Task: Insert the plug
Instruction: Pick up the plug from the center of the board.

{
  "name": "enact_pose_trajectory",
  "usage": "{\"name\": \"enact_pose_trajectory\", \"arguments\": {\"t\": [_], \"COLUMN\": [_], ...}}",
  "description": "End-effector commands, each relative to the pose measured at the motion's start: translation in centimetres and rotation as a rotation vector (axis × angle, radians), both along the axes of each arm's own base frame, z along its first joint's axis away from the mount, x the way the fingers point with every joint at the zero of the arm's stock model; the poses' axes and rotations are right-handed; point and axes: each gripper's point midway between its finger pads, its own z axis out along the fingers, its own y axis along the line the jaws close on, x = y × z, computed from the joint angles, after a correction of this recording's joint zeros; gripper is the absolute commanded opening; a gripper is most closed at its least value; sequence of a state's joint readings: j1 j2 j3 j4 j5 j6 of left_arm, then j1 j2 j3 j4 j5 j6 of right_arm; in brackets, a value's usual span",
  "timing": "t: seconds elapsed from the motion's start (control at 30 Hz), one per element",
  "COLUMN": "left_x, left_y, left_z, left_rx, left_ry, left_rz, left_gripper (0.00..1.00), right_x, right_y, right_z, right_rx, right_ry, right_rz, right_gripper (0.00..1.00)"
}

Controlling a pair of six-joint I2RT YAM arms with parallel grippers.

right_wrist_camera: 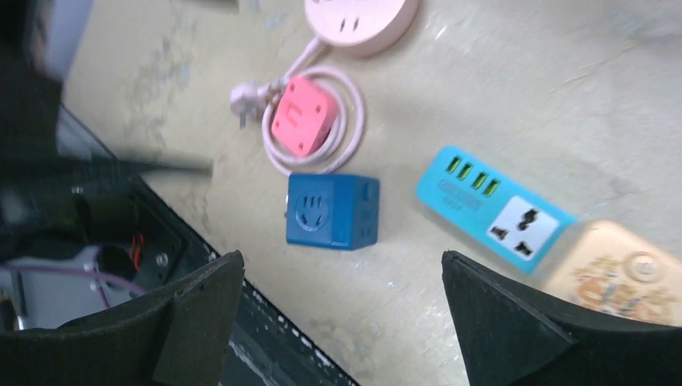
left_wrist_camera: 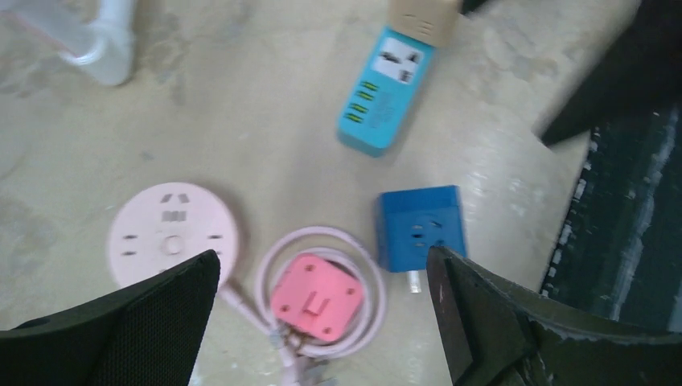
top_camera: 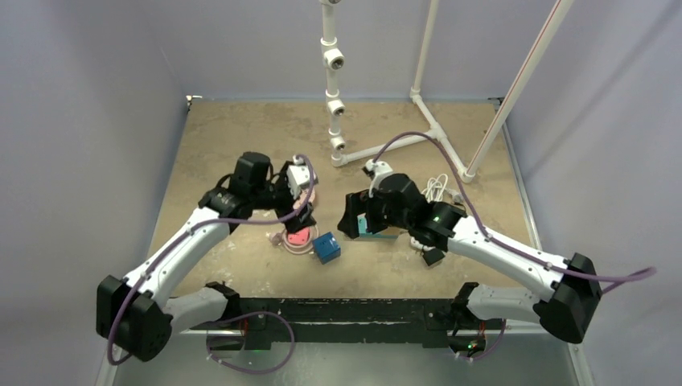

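Observation:
The pink plug lies on the table at the end of a pale pink cable coiled around a pink square block. Beside the coil are a round pink socket and a blue cube socket. A cyan power strip lies further right. My left gripper hovers open above the pink block and coil, holding nothing. My right gripper hangs open over bare table between the blue cube and the cyan strip. In the top view the left gripper hides most of the round socket.
A beige patterned box touches the far end of the cyan strip. A white pipe frame stands at the back, with a white cable bundle behind the right arm. A black rail runs along the near edge.

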State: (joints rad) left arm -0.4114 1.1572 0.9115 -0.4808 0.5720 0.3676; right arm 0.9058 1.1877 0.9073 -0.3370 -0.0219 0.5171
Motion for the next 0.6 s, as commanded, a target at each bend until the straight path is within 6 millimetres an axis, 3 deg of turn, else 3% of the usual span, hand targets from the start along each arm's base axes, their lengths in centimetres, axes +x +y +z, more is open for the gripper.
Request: {"name": "enact_pose_trajectory", "arguments": {"t": [0.0,0.13,0.33,0.57], "left_x": [-4.4,-4.8,-4.0,-5.5], "left_y": [-2.4,-3.9,-4.7,-5.7], "left_z": [-1.9,-3.4,-6.3,-8.9], "left_rx": [-0.01,0.067,0.198,0.268], "left_ry": [0.054,0.03,0.031,0.068], "left_rz": [-0.068,-0.079,-0.039,-0.09], "left_gripper": [0.99,0.99,0.99,0.99], "right_x": [1.1,1.6,2.0,2.4], "right_y": [-1.6,-2.3,-3.9,-5.7], "right_z": [2.3,3.3,3.9,5.1], "right_rx": [0.093,0.112,0.132,0.161], "right_ry": [0.0,-0.013,-0.03,-0.058], "right_rz": [-0.087,-0.141,-0.219,-0.289], "right_gripper": [0.94,0.93,0.93,0.93]}}
